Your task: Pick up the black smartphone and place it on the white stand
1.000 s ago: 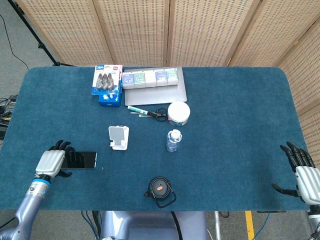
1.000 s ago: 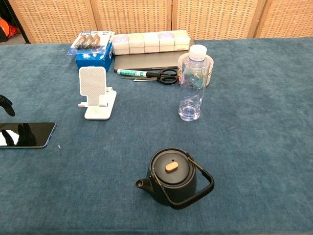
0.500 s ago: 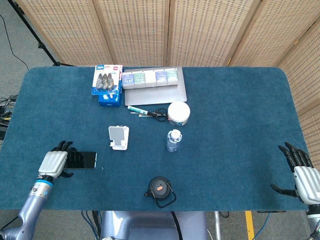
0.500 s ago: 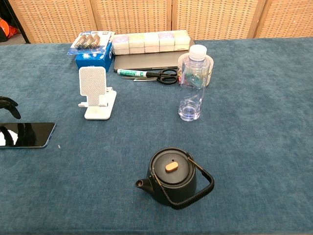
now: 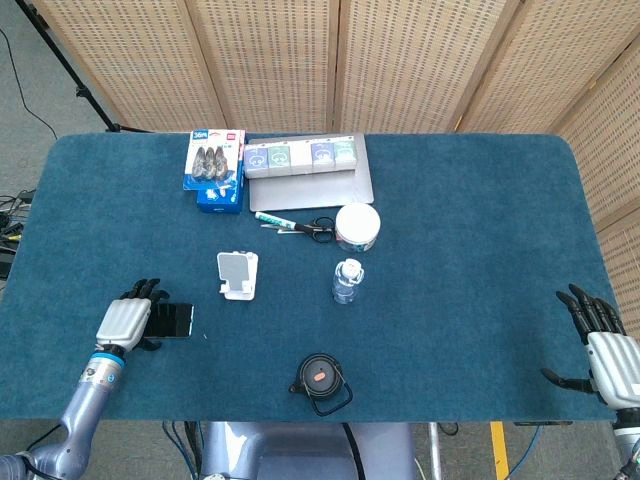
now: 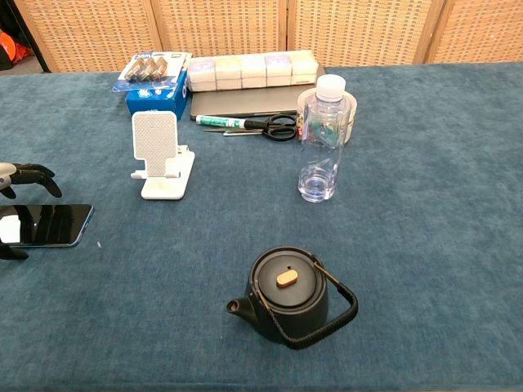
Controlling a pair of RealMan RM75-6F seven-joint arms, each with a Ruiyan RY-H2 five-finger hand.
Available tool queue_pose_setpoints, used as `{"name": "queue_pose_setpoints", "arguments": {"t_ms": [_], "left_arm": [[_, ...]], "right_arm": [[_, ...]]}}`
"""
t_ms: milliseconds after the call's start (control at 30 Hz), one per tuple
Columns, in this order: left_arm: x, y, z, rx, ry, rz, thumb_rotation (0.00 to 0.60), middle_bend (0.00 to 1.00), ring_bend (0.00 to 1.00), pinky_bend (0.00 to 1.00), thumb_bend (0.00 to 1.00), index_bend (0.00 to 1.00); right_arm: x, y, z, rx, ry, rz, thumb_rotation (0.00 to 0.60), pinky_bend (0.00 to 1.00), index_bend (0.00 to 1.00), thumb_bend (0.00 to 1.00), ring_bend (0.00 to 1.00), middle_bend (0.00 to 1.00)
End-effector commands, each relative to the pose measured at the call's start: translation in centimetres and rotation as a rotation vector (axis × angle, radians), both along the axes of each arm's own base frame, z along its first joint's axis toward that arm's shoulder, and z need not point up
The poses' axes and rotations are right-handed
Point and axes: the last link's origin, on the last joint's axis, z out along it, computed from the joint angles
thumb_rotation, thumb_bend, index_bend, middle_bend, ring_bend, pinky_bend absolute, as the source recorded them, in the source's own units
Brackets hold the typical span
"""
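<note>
left hand advanced over black smartphone, right hand head-view only

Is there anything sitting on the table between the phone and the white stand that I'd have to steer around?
Nothing visible. The black smartphone lies flat under the left hand, and only bare blue cloth separates it from the white stand. The bottle and teapot sit off to the right, clear of that path.

The left hand has slid along the table's near-left part toward the stand, now covering more of the phone. In the chest view its fingers have come into sight above the phone's far edge.
</note>
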Motion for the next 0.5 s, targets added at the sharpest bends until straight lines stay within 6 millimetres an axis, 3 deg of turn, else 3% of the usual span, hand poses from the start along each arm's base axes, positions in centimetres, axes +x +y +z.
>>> {"name": "queue_pose_setpoints", "arguments": {"t_ms": [33,500], "left_arm": [[0.17,-0.13,-0.18,-0.007,0.004,-0.004,0.6,0.11,0.06,0.23,0.06,0.26],[-0.11,-1.07,-1.16,-0.016,-0.005,0.006,0.6,0.12,0.07,0.25,0.07,0.28]], "right_arm": [[-0.01,-0.01,-0.02,0.001,0.0,0.0,0.6,0.0,0.0,0.0,0.0,0.0],[0.07,0.03,-0.18,0.014,-0.006,0.002,0.6,0.0,0.0,0.0,0.0,0.0]]}}
